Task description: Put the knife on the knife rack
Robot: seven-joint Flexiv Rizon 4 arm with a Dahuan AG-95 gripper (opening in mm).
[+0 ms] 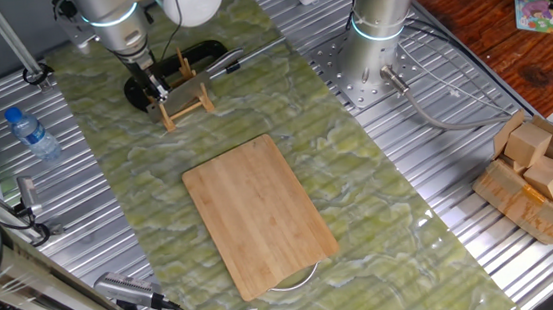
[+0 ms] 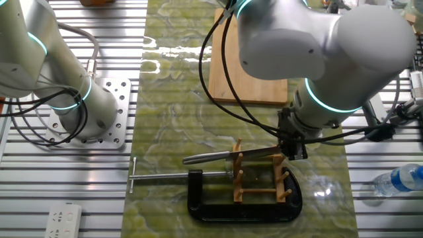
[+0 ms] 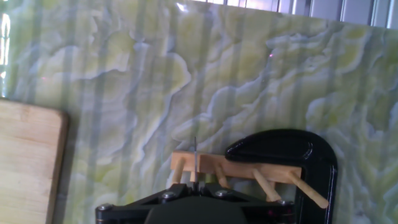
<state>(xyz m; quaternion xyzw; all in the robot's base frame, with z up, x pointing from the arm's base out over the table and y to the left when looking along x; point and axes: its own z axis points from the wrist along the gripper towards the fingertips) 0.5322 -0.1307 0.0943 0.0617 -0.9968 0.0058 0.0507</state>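
Observation:
The knife point(image 2: 225, 157) lies level and edge-up across the small light-wood knife rack point(image 2: 238, 182), between its upright slats. My gripper point(image 2: 293, 147) is shut on the knife's right end, just beside the rack. In the hand view the knife point(image 3: 194, 155) shows only as a thin upright line between my fingers, straight over the rack point(image 3: 236, 167). In one fixed view my gripper point(image 1: 157, 88) sits low at the rack point(image 1: 186, 101), near the table's far left. Whether the knife rests on the rack's dowels I cannot tell.
A black round-based clamp point(image 2: 244, 211) lies right behind the rack, its screw bar sticking out sideways. The bamboo cutting board point(image 1: 256, 212) lies mid-table. A water bottle point(image 1: 32, 131), the second arm's base point(image 1: 376, 26) and a cardboard box point(image 1: 539, 177) stand off the mat.

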